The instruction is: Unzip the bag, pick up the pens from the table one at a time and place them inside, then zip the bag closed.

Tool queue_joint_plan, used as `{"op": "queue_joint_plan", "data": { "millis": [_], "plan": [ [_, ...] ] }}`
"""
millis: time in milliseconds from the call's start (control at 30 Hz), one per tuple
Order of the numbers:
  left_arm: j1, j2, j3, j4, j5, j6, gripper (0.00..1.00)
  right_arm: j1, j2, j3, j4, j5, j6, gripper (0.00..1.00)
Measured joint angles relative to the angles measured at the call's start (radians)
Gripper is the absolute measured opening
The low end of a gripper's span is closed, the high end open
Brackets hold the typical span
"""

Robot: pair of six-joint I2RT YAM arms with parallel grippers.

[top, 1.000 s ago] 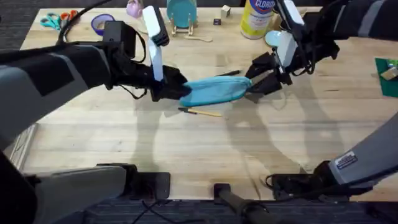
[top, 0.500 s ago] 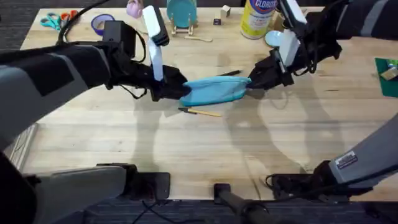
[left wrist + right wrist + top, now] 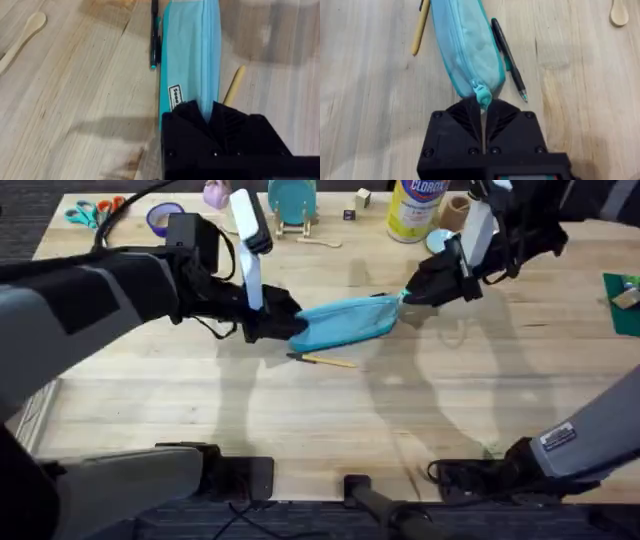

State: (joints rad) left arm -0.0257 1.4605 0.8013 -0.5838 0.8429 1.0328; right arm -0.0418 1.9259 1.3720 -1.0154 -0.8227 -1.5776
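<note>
Teal-blue fabric stretches between the two arms in the overhead view: the pencil pouch lies across the middle of the light-wood table, its right end lifted and tilted up toward the right gripper. The left gripper covers the pouch's left end, so that end is hidden. The yellow pen lies on the table just in front of the pouch; the black pen is mostly hidden behind it, a short dark sliver showing. Half a second ago the pouch lay flatter and the right gripper sat lower; the right end has since risen and the pouch slants more steeply. The left gripper has not shifted.

From the left wrist, the left gripper has its fingers pressed together on the pouch, pinching the fabric at its end beside a small label. The black pen lies alongside one edge, touching or nearly so; the yellow pen is on the other side, partly cut off by the fingers.

From the right wrist, the right gripper has its fingers nearly closed on the teal zipper pull at the pouch's near end. The zipper appears shut along its visible length. The black pen lies against one side, the yellow pen on the other, its far end cut off.
</note>
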Motion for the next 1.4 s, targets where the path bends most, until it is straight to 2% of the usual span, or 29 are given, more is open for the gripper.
{"op": "queue_joint_plan", "data": {
  "millis": [700, 967, 1400],
  "plan": [
    [0.000, 0.000, 0.000, -0.003, 0.000, 0.000, 0.042, 0.010, 0.000, 0.007, -0.026, 0.000, 0.001, 0.031],
    [0.001, 0.000, 0.000, -0.003, -0.001, 0.000, 0.042, 0.086, -0.004, 0.072, -0.033, 0.036, 0.003, 0.031],
    [0.006, 0.000, 0.000, -0.010, -0.016, 0.000, 0.042, 0.253, -0.004, 0.191, -0.053, 0.243, 0.041, 0.031]
  ]
}}
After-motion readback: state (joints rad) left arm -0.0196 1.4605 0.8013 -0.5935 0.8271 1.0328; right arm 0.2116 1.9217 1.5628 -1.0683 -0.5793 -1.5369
